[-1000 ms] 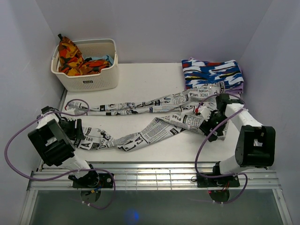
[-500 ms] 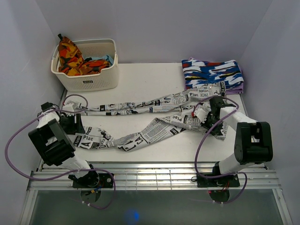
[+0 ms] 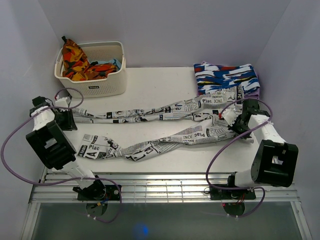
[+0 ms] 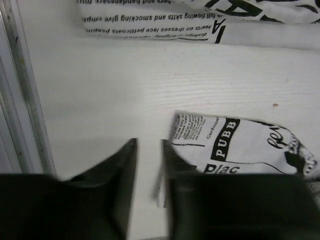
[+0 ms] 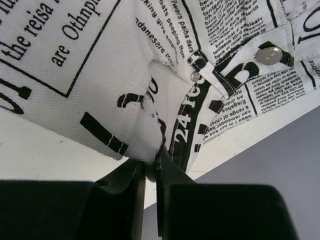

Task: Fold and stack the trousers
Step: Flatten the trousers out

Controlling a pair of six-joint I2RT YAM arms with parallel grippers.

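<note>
White newsprint trousers [image 3: 165,111]: strung out across the bench [image 3: 150,82], legs apart and twisted, waist at the right beside the blue folded garment [image 3: 227,77].
Right end effector [image 5: 151,165]: clamped on a thin pinch of cloth by the waistband stud.
Left end effector [image 4: 149,145]: jaws a narrow gap apart, seemingly empty, near the leg hems.
Risk: a one-sided pull could slip that thin pinch, drag the twisted legs into a heap, or nudge the folded garment.
</note>
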